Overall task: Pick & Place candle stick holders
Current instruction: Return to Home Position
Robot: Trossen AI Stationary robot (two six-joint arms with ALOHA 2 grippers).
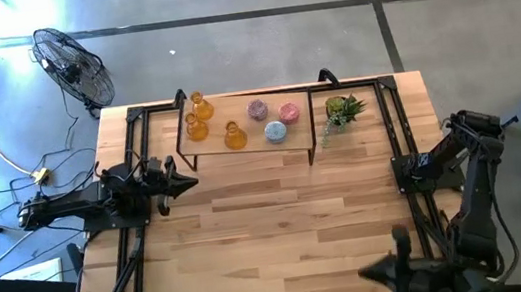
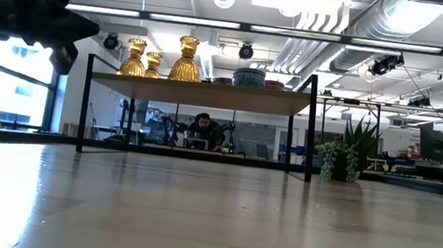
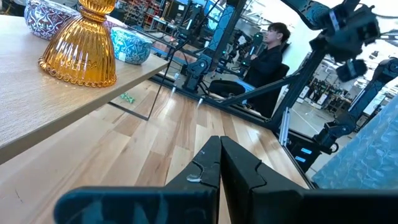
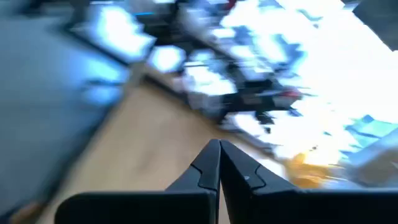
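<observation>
We are showing the desk (image 1: 272, 235) carrying the shelf (image 1: 242, 156) at its far edge. The arms are sitting at the desk's sides: the left gripper (image 3: 219, 146) and right gripper (image 4: 219, 149) are each pressed together, holding nothing. The plant (image 1: 342, 110) is standing just beside the shelf. All six holders (image 1: 234, 135) (three amber, two pink, one blue) are resting on the shelf top. We are judging placement done, with only homing left.

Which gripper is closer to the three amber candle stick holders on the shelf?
Left. The left gripper sits shut just off the shelf's left front corner, close to the amber candle stick holders. The right gripper, shut, is far off over the table's front edge, right of centre.
</observation>
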